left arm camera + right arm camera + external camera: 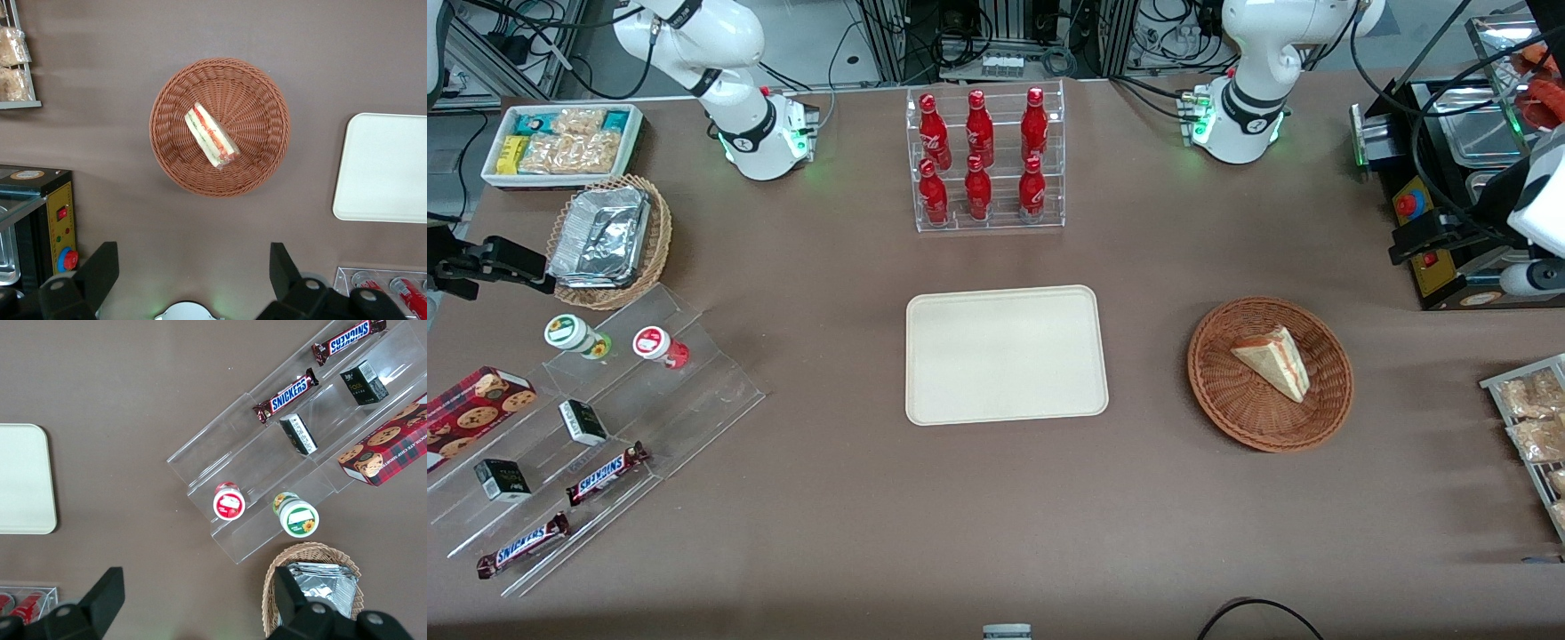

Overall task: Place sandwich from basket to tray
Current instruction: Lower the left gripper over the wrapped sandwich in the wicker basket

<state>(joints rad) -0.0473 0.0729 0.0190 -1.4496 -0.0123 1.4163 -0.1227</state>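
The sandwich [1276, 360] [211, 135], a pale bread wedge with red and green filling along its cut edge, lies in the round reddish-brown basket [1227, 400] [173, 147]. The flat cream tray [1005, 356] [383, 167] sits beside the basket, toward the middle of the table, with nothing on it. My left gripper [192, 267] hangs high above the bare table between the arm's base and the basket. It is open wide, and nothing is between its black fingers [100, 270].
A clear rack of red bottles [987, 160] stands farther from the front camera than the tray. A black machine with red buttons [1440, 231] [57, 220] and a wire rack of snack packets [1534, 418] flank the basket. Shelves of snacks [587, 427] and a foil-container basket [609, 236] lie toward the parked arm's end.
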